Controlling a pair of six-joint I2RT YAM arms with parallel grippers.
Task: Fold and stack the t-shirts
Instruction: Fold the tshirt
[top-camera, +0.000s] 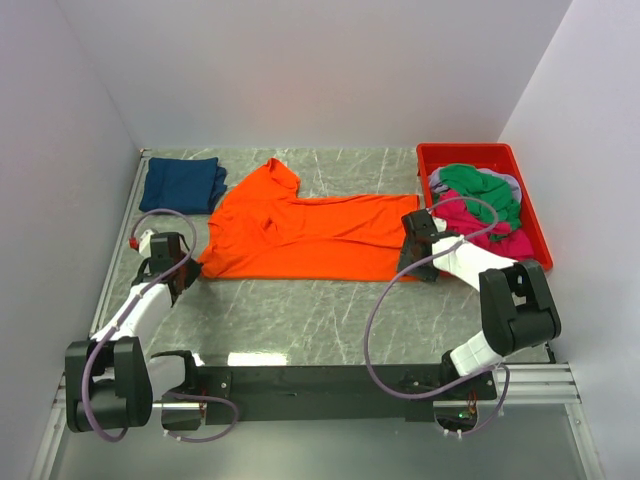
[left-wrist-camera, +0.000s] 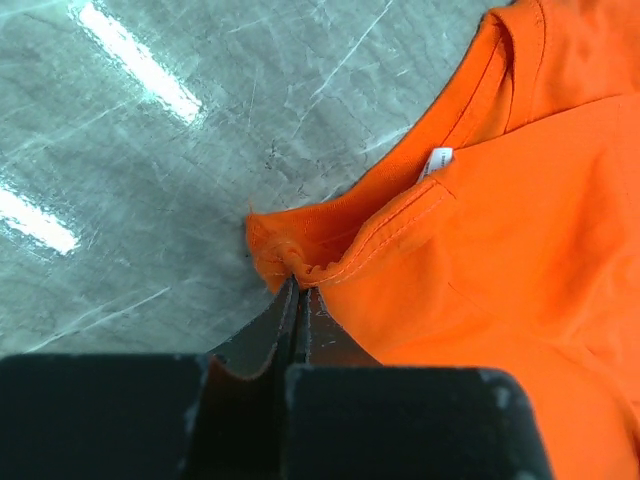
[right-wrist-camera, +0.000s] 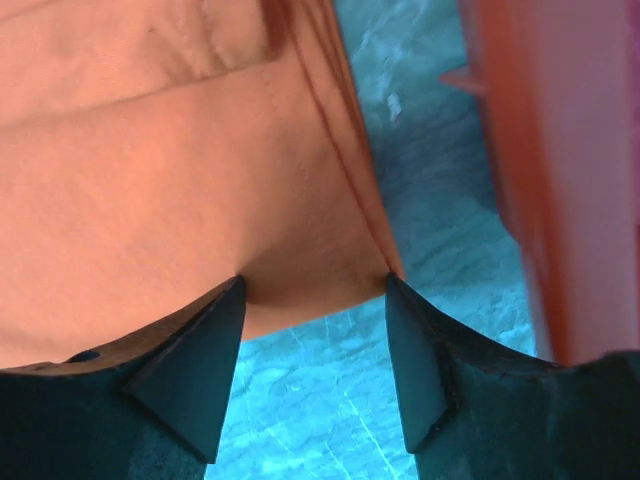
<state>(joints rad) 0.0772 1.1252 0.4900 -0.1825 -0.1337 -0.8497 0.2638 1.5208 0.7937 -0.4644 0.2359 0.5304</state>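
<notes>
A bright orange t-shirt (top-camera: 300, 235) lies spread across the middle of the table, its collar and label (left-wrist-camera: 440, 158) in the left wrist view. My left gripper (top-camera: 185, 268) is at the shirt's left edge, shut on a bunched bit of orange collar (left-wrist-camera: 298, 285). At the shirt's near right corner, my right gripper (top-camera: 412, 262) stands open. The orange cloth (right-wrist-camera: 200, 150) reaches just to its two fingertips (right-wrist-camera: 314, 290), with the cloth's edge between them. A folded navy t-shirt (top-camera: 182, 183) rests at the back left.
A red plastic bin (top-camera: 465, 149) stands at the back right. It holds crumpled green (top-camera: 475, 185), pink (top-camera: 480, 228) and grey (top-camera: 510, 183) shirts. Its wall (right-wrist-camera: 560, 150) is close to the right of my right gripper. Enclosure walls ring the table.
</notes>
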